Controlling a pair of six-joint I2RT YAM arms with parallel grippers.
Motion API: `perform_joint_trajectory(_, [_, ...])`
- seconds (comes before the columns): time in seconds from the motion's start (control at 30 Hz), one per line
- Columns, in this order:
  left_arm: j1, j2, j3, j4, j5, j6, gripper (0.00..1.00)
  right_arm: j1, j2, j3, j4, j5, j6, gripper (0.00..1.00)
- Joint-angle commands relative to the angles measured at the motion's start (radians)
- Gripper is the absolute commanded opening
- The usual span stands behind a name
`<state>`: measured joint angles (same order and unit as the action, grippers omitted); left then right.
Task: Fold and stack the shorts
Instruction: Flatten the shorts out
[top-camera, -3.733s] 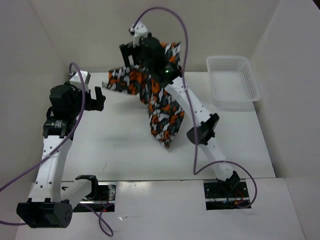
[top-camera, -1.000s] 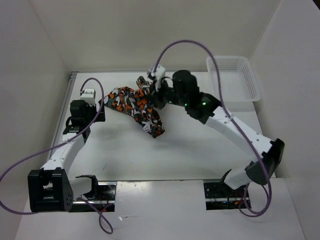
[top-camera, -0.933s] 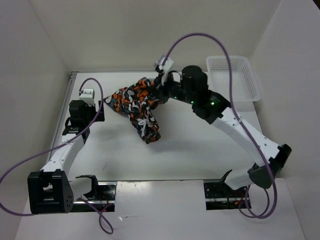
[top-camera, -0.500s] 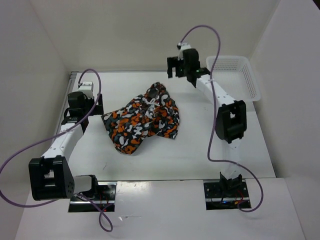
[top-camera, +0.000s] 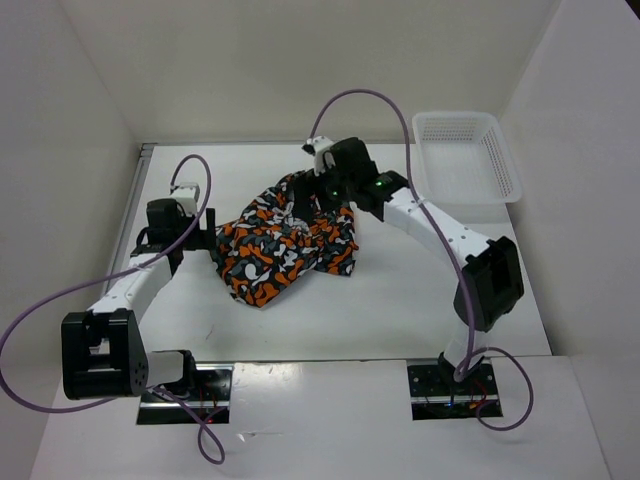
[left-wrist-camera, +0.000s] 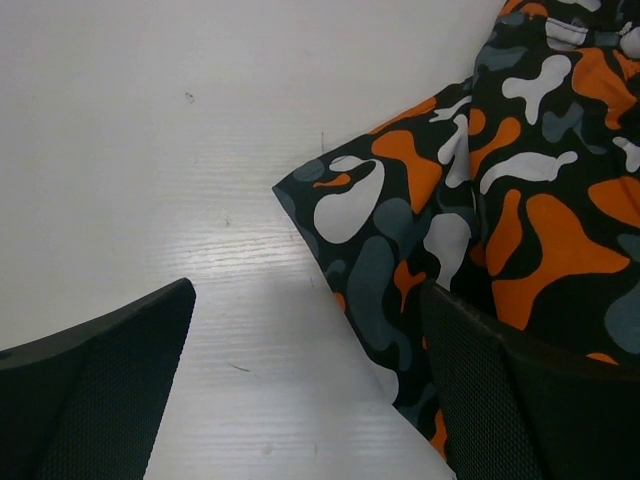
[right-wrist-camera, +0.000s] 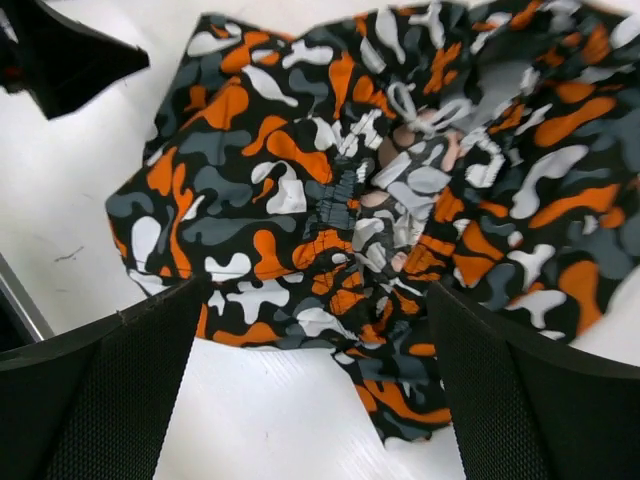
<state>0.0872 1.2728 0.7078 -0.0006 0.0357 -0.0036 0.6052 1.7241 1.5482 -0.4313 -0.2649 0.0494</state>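
While the shorts (top-camera: 285, 245) are lying crumpled on the tabletop (top-camera: 420, 290), the left gripper (top-camera: 203, 238) is sitting wide open just left of their hem corner, and the right gripper (top-camera: 305, 205), also open, is seemingly hovering above the heap's far edge.

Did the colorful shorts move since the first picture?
Yes. The shorts dropped: they hung level with the white basket, and now lie crumpled on the table, mostly lower in the top view than it.

shorts (top-camera: 285, 245): soft matt cloth | table (left-wrist-camera: 150, 130): smooth white, faintly glossy | basket (top-camera: 465, 160): white plastic mesh
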Motion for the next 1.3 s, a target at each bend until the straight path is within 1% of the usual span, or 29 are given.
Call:
perform_joint_trajectory(0.0, [-0.001, -0.016, -0.011, 0.063, 0.041, 0.004, 1.00, -0.010, 0.095, -0.048, 0.063, -0.025, 0.023, 0.96])
perform_joint_trajectory(0.1, [-0.001, -0.036, -0.066, 0.152, 0.041, 0.004, 1.00, 0.025, 0.178, 0.019, 0.072, -0.057, -0.080, 0.89])
perform_joint_trajectory(0.13, [0.009, -0.036, -0.077, 0.162, 0.041, 0.004, 1.00, 0.034, 0.202, 0.041, 0.063, -0.086, -0.136, 0.86])
perform_joint_trajectory(0.17, [0.019, -0.036, -0.086, 0.162, 0.050, 0.004, 1.00, 0.034, 0.254, 0.085, 0.048, -0.187, -0.169, 0.86])
perform_joint_trajectory(0.2, [0.019, -0.036, -0.087, 0.172, 0.050, 0.004, 1.00, 0.034, 0.282, 0.110, 0.033, -0.210, -0.187, 0.86])
perform_joint_trajectory(0.23, [0.032, -0.036, -0.087, 0.172, 0.061, 0.004, 1.00, 0.034, 0.308, 0.130, 0.023, -0.220, -0.187, 0.86])
perform_joint_trajectory(0.27, [0.032, -0.036, -0.087, 0.172, 0.070, 0.004, 1.00, 0.034, 0.333, 0.160, 0.023, -0.220, -0.187, 0.89])
perform_joint_trajectory(0.3, [0.057, -0.036, -0.074, 0.157, 0.081, 0.004, 1.00, 0.034, 0.368, 0.170, 0.023, -0.208, -0.187, 0.91])
perform_joint_trajectory(0.33, [0.066, -0.036, -0.074, 0.143, 0.101, 0.004, 1.00, 0.034, 0.382, 0.179, 0.023, -0.208, -0.187, 0.91])
perform_joint_trajectory(0.4, [0.066, -0.036, -0.064, 0.143, 0.101, 0.004, 1.00, 0.034, 0.405, 0.179, 0.023, -0.261, -0.178, 0.91])
perform_joint_trajectory(0.47, [0.075, -0.036, -0.064, 0.134, 0.101, 0.004, 1.00, 0.034, 0.405, 0.161, 0.023, -0.272, -0.149, 0.90])
perform_joint_trajectory(0.57, [0.075, -0.036, -0.054, 0.125, 0.101, 0.004, 1.00, 0.034, 0.394, 0.112, 0.023, -0.295, -0.149, 0.77])
perform_joint_trajectory(0.6, [0.075, -0.036, -0.054, 0.125, 0.101, 0.004, 1.00, 0.034, 0.379, 0.099, 0.013, -0.306, -0.149, 0.70])
perform_joint_trajectory(0.63, [0.075, -0.027, -0.054, 0.125, 0.101, 0.004, 1.00, 0.034, 0.370, 0.081, 0.012, -0.318, -0.149, 0.57])
perform_joint_trajectory(0.73, [0.075, -0.018, -0.044, 0.125, 0.110, 0.004, 1.00, 0.034, 0.326, 0.050, -0.038, -0.382, -0.192, 0.44])
perform_joint_trajectory(0.77, [0.075, -0.018, -0.044, 0.125, 0.121, 0.004, 1.00, 0.034, 0.312, 0.038, -0.058, -0.392, -0.201, 0.43])
perform_joint_trajectory(0.83, [0.075, -0.009, -0.025, 0.116, 0.132, 0.004, 1.00, 0.034, 0.266, -0.020, -0.067, -0.401, -0.220, 0.43])
perform_joint_trajectory(0.87, [0.075, 0.002, -0.025, 0.116, 0.144, 0.004, 1.00, 0.034, 0.249, -0.045, -0.067, -0.401, -0.220, 0.45])
perform_joint_trajectory(0.93, [0.075, 0.013, -0.015, 0.116, 0.153, 0.004, 1.00, 0.034, 0.201, -0.120, -0.067, -0.379, -0.230, 0.59])
perform_joint_trajectory(0.97, [0.075, 0.013, -0.005, 0.103, 0.167, 0.004, 1.00, 0.034, 0.187, -0.141, -0.058, -0.379, -0.230, 0.62])
perform_joint_trajectory(1.03, [0.075, 0.013, -0.005, 0.094, 0.190, 0.004, 1.00, 0.034, 0.169, -0.186, -0.044, -0.379, -0.230, 0.60])
perform_joint_trajectory(1.13, [0.075, 0.013, 0.005, 0.062, 0.231, 0.004, 1.00, 0.034, 0.160, -0.209, -0.032, -0.401, -0.247, 0.40])
perform_joint_trajectory(1.17, [0.075, 0.013, 0.005, 0.044, 0.243, 0.004, 1.00, 0.034, 0.160, -0.209, -0.032, -0.401, -0.261, 0.30])
perform_joint_trajectory(1.2, [0.075, 0.013, 0.005, 0.030, 0.283, 0.004, 1.00, 0.034, 0.160, -0.221, -0.032, -0.401, -0.273, 0.15])
perform_joint_trajectory(1.27, [0.075, 0.002, 0.005, -0.050, 0.341, 0.004, 1.00, 0.034, 0.134, -0.221, -0.046, -0.390, -0.309, 0.08])
